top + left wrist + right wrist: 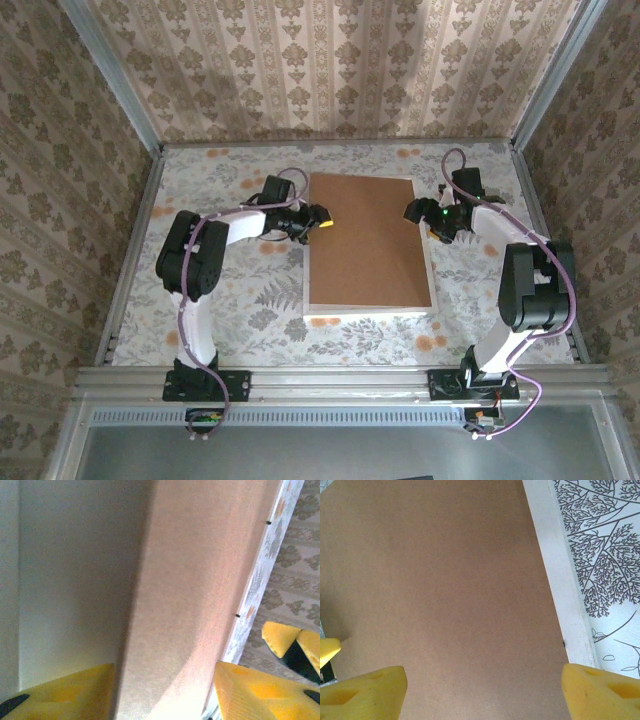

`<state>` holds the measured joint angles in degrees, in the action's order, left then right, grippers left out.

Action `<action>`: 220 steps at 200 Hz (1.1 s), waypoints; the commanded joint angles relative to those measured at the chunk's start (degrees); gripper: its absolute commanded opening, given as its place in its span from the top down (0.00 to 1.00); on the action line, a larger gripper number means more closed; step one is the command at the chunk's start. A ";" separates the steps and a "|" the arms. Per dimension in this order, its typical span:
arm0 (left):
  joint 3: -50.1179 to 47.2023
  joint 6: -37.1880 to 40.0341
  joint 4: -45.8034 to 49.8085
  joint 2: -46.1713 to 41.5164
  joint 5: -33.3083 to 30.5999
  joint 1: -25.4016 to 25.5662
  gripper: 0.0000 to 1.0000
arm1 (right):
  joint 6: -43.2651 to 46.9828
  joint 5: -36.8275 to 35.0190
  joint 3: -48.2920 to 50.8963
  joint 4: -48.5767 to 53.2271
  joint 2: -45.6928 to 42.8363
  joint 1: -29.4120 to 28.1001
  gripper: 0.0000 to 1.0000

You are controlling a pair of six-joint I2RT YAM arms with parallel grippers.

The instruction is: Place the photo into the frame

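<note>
A plain brown board point(368, 240) lies flat on the white frame point(365, 314) in the middle of the table, and only the frame's thin rim shows around it. The photo is hidden. My left gripper point(320, 218) sits at the board's far left edge, with its yellow fingers point(70, 695) apart and the board point(190, 590) visible between them. My right gripper point(418, 212) is at the board's far right edge. It hangs open over the board point(445, 580), next to the frame's white edge point(560, 580), and holds nothing.
The table point(230, 290) has a floral cloth, with metal rails along its sides and patterned walls close behind. The right gripper's yellow fingers point(287, 640) show across the board in the left wrist view.
</note>
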<state>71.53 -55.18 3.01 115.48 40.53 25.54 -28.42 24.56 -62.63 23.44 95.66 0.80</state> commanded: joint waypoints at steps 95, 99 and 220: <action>9.83 16.76 23.51 0.43 -8.48 1.68 0.22 | 1.27 -0.05 0.93 0.99 -1.70 -0.53 0.17; 10.06 17.07 24.05 0.40 -8.76 1.95 0.21 | 1.27 0.04 0.93 0.91 -1.70 -0.53 0.18; 14.47 25.49 33.27 -3.21 -18.43 1.98 0.16 | 2.59 -5.90 0.71 2.99 -3.92 -4.01 0.17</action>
<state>84.36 -33.04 32.23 115.11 25.34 27.35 -27.29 21.82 -62.15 24.27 93.76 -2.02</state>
